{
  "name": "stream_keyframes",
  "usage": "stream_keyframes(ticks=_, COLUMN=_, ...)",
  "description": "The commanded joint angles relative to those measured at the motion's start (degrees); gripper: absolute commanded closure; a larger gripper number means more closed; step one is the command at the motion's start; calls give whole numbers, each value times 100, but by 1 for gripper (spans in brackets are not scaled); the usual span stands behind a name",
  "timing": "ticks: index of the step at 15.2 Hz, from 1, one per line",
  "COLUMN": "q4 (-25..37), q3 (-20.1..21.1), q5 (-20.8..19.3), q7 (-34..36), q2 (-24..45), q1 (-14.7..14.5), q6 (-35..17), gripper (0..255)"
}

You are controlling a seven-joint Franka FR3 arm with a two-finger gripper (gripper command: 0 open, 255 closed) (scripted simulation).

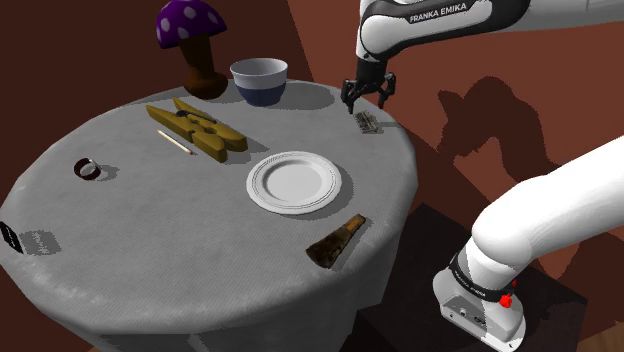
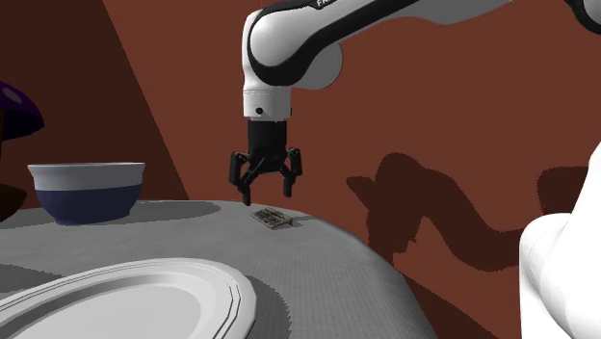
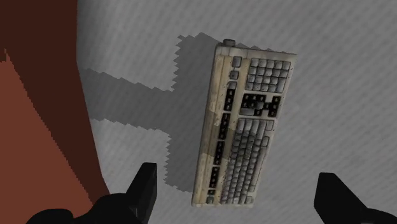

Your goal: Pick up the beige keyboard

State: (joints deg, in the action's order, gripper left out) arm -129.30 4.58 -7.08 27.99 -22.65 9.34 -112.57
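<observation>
A small beige keyboard [image 1: 367, 122] with grey and black keys lies flat near the far edge of the round grey table [image 1: 180, 230]. My black gripper [image 1: 368, 100] hangs open a little above it, pointing straight down. In the second exterior view the gripper [image 2: 266, 189] hovers just over the keyboard [image 2: 274, 220]. The wrist view has the keyboard [image 3: 245, 124] lying lengthwise between my two spread fingers [image 3: 143, 188], which do not touch it.
A white plate [image 1: 293, 183], a blue-and-white bowl [image 1: 259, 81], a big wooden clothespin [image 1: 200, 126], a purple mushroom lamp [image 1: 192, 40], a brown brush-like object [image 1: 335, 242] and a dark ring [image 1: 87, 169] share the table. The table edge [image 3: 86, 127] runs close beside the keyboard.
</observation>
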Motion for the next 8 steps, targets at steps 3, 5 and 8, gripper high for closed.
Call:
stream_keyframes(ticks=3, q4=-273, q3=2, q5=-23, q7=63, q2=45, q1=11, q6=-321, gripper=0)
stream_keyframes(ticks=5, q4=-375, q3=4, q5=-32, q7=81, q2=67, q1=13, q6=-444, gripper=0)
stream_keyframes(ticks=8, q4=-387, q3=10, q5=-30, q7=92, q2=67, q1=9, q6=-454, gripper=255)
